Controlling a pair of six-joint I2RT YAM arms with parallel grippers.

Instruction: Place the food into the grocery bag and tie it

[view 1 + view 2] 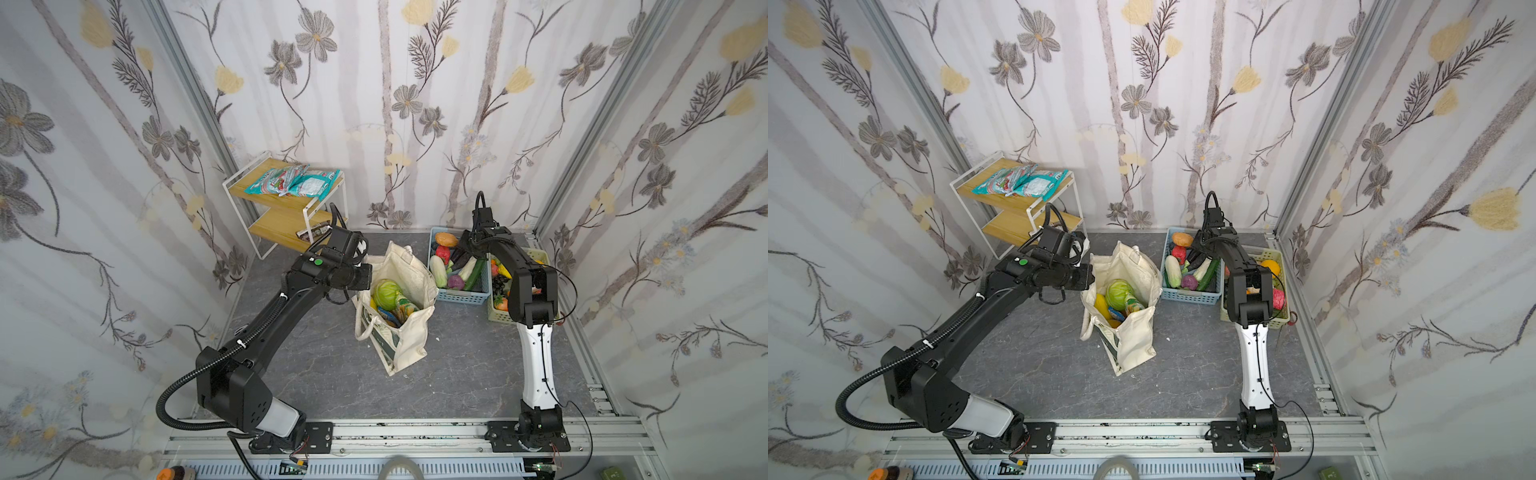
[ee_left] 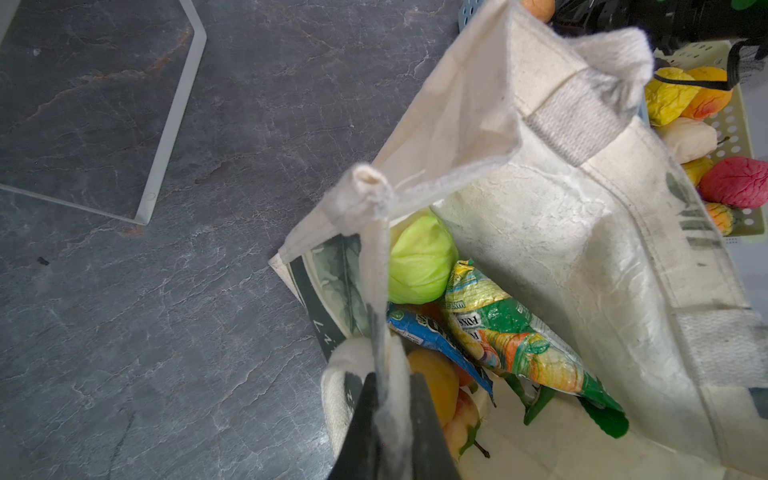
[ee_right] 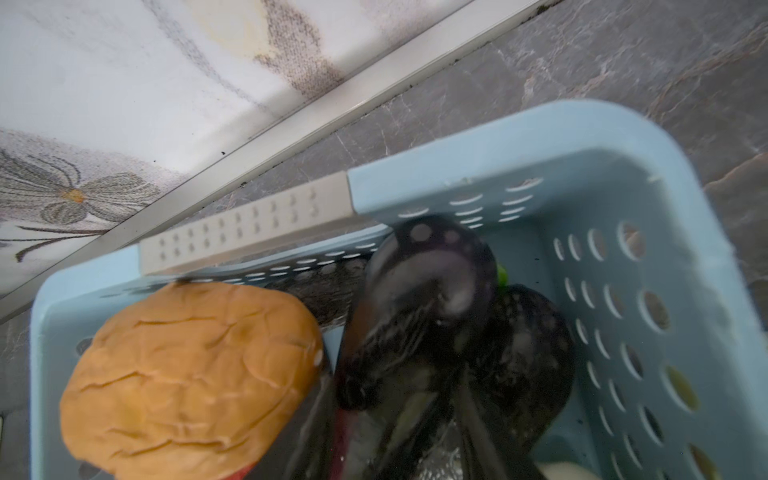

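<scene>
The grocery bag (image 1: 401,320) stands open-mouthed near the middle of the grey surface (image 1: 457,365). Inside it lie a green cabbage (image 2: 419,266), a green snack packet (image 2: 511,332) and a blue packet (image 2: 432,332). A yellow-orange fruit (image 2: 436,382) sits half covered beneath them, and the bottom of the bag is out of sight.

The left claw (image 2: 392,378) is clamped on the bag's 10 o'clock rim. The wrist view shows both dark fingers pinching the rim, though their bases are cut off by the frame edge. In both top views the arm's own wrist hides that grip.

At the bag's 2 o'clock sits the blue basket (image 1: 461,296), with the pale green basket (image 1: 498,318) just beside it at 3 o'clock. The right forearm covers much of the green one.

The right claw (image 1: 465,249) reaches down into the blue basket, next to a tan round piece (image 3: 191,374). It is right at a dark glossy vegetable (image 3: 432,282). The wrist view is blurred and dark on dark — the fingers are apart, but I cannot tell whether they are gripping that vegetable.

At the bag's 10 o'clock, by the back wall, stands a two-tier rack (image 1: 286,208). Teal packets (image 1: 295,183) lie on its top shelf, their print too small to read.
</scene>
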